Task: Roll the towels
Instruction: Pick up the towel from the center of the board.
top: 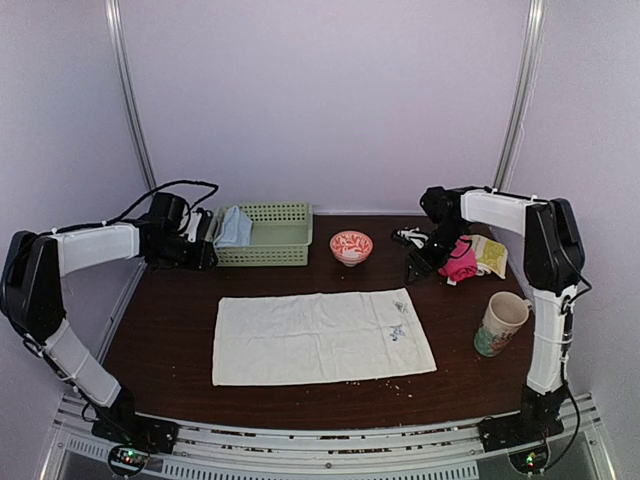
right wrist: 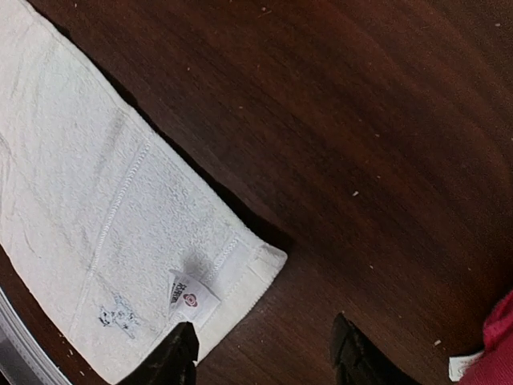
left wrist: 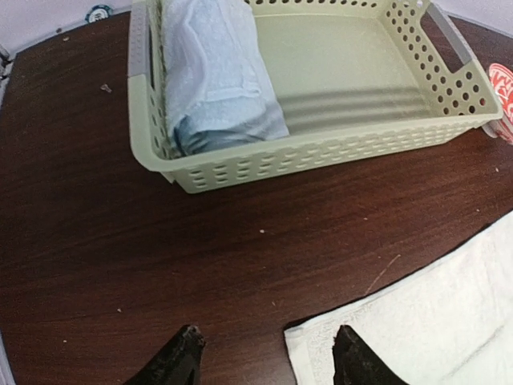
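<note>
A white towel point(top: 320, 336) lies flat on the dark table. A rolled pale blue towel point(top: 234, 228) sits at the left end of the green basket point(top: 280, 240); it also shows in the left wrist view point(left wrist: 216, 72). My left gripper point(top: 203, 252) is open and empty, hovering by the basket's left front; its fingers are still short of the white towel's far left corner point(left wrist: 309, 341). My right gripper point(top: 418, 268) is open and empty above the towel's far right corner point(right wrist: 264, 261), near its label point(right wrist: 191, 298).
A red patterned bowl point(top: 351, 246) stands right of the basket. A pink cloth point(top: 461, 262) and a yellow cloth point(top: 491, 254) lie at the back right. A mug point(top: 501, 323) stands near the right edge.
</note>
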Robot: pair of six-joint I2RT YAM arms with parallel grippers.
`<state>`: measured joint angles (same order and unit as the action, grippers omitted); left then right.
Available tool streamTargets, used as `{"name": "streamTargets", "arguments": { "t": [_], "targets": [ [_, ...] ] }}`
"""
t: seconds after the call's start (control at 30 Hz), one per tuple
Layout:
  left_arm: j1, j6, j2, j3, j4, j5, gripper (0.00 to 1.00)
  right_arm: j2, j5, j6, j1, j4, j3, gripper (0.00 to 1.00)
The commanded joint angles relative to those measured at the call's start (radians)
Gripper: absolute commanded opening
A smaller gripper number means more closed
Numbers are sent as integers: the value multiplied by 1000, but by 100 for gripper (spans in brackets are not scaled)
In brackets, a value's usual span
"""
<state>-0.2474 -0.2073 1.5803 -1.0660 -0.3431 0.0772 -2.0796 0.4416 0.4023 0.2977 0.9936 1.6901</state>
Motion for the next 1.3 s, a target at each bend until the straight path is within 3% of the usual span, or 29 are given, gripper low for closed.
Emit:
{"name": "streamTargets", "arguments": {
  "t": [0.0,0.53,0.7,0.9,1.03,1.27],
  "targets": [
    [4,-9,7,7,56,154,56,-54,-10,12,3,80,33,54],
    [6,-17,88,30,59,67,53,-187,172,-3,1,-11,28,42],
    [6,-8,102,35,69,69,53,-205,179,-17,8,-28,54,33],
    [5,-9,133,26,49,75,51,-213,189,-46,9,-57,61,15],
    [7,-9,112,43,40,103,59,-181,165,-74,2,-102,38,4],
    [24,-43,148,47,24,176,59,-157,155,-74,-4,-102,35,2]
  ]
}}
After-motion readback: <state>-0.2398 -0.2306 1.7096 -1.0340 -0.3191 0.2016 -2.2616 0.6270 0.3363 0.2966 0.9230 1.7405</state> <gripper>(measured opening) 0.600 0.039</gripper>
